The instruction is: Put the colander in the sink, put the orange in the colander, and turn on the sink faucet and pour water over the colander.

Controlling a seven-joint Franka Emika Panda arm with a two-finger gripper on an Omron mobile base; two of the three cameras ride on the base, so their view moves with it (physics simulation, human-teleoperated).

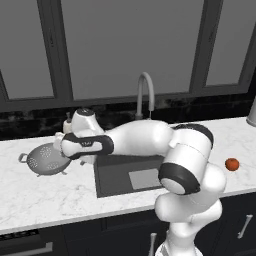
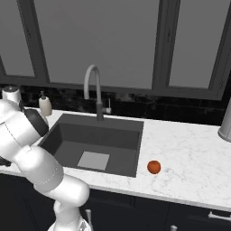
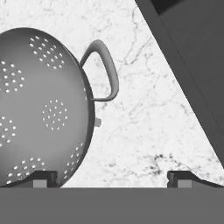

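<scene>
The grey pierced colander (image 1: 45,160) stands on the marble counter left of the sink (image 1: 117,170). In the hand view the colander (image 3: 39,109) is on the left, its loop handle (image 3: 106,72) pointing towards the sink edge (image 3: 192,57). My gripper (image 3: 113,179) is open, just above the colander's sink-side rim: one fingertip (image 3: 43,178) lies over the bowl, the other over bare counter. From the left base view my hand (image 1: 80,144) hovers at that rim. The orange (image 1: 232,164) (image 2: 154,167) rests on the counter right of the sink (image 2: 99,135). The faucet (image 1: 145,95) (image 2: 92,85) stands behind the basin with no water running.
A pale drain plate (image 2: 93,160) lies in the basin. A beige soap dispenser (image 2: 44,104) stands at the sink's back left corner. A grey vessel (image 2: 225,122) sits at the far right of the counter. Dark windows rise behind the backsplash.
</scene>
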